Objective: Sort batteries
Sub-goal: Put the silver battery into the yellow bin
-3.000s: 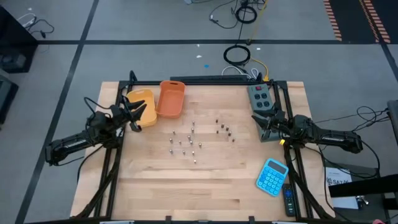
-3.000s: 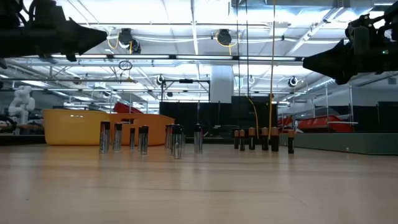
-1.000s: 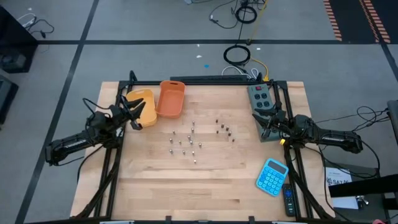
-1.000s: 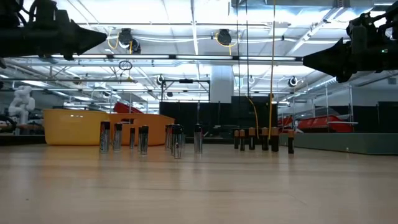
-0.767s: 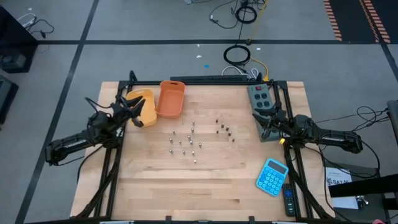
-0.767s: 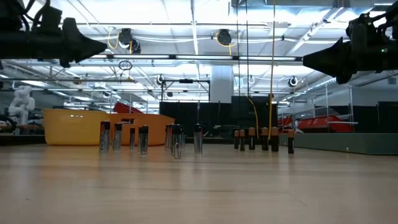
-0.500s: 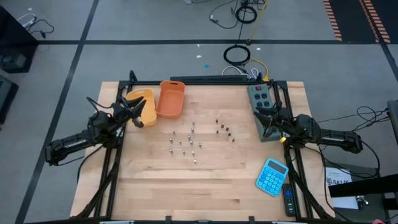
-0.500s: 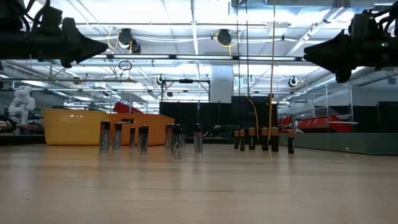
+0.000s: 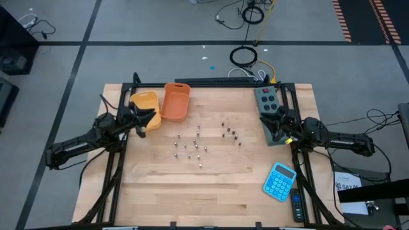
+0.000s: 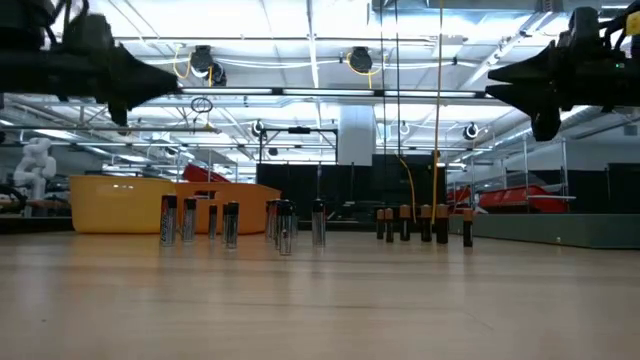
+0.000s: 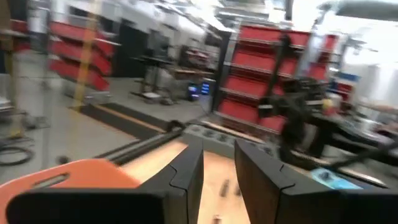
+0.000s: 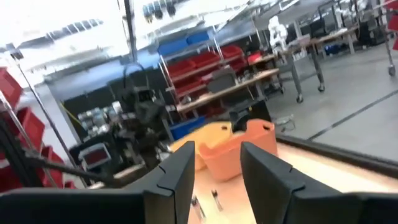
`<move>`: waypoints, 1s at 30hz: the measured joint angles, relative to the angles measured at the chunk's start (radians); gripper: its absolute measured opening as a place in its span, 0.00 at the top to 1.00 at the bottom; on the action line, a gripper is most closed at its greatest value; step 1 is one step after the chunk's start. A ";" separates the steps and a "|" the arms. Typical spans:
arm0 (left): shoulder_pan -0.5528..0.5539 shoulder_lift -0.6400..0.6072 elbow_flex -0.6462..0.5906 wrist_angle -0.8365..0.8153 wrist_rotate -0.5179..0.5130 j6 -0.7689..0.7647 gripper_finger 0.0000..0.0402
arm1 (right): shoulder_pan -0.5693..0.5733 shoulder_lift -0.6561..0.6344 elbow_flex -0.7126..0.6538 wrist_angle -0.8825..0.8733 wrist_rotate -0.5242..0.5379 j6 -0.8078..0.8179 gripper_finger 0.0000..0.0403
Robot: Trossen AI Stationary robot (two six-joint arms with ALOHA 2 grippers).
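**Both arms poised at the table edges, batteries not yet touched**

We are holding both pairs of jaws apart with nothing between them: the left gripper [image 11: 217, 180] is showing a narrow gap between its two dark fingers [image 11: 186, 177], and the right gripper [image 12: 214, 180] is showing a somewhat wider gap between its fingers [image 12: 267, 177]. Each is pointing inward toward the middle of the table [image 9: 192, 191].

In the high view, the left gripper [image 9: 148, 117] is hovering at the table's left side, just beside the yellow bin [image 9: 146, 105], while the right gripper [image 9: 275, 121] is hovering at the right side over the grey control box [image 9: 268, 105]. In the low view both are hanging well above the board, the left gripper [image 10: 160, 75] and the right gripper [image 10: 500, 75] clear of everything below.

The batteries [image 9: 192, 145] are standing upright in the middle of the table in two loose clusters: silvery ones [image 10: 225, 222] toward the bins, dark ones [image 10: 425, 222] nearer the right arm. They are well apart from both grippers. The orange bin [image 9: 175, 102] is sitting beside the yellow one, probably as the two destinations, so we are judging the sorting as not yet begun. The blue calculator [image 9: 279, 181] is lying near the right front corner, out of the way.
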State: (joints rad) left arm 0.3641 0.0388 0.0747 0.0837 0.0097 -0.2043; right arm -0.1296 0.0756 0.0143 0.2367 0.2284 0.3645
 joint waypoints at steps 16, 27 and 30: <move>-0.116 0.354 0.234 -0.206 0.078 0.063 0.55 | 0.138 0.402 0.046 0.170 0.187 -0.087 0.64; -0.414 0.601 0.340 -0.318 -0.156 0.005 0.55 | 0.311 0.688 0.229 0.217 0.431 -0.217 0.64; -0.511 0.674 0.340 -0.312 -0.203 -0.040 0.55 | 0.331 0.789 0.287 0.230 0.468 -0.250 0.64</move>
State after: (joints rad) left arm -0.1470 0.7133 0.4149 -0.2283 -0.1934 -0.2443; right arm 0.2013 0.8650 0.3014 0.4668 0.6965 0.1141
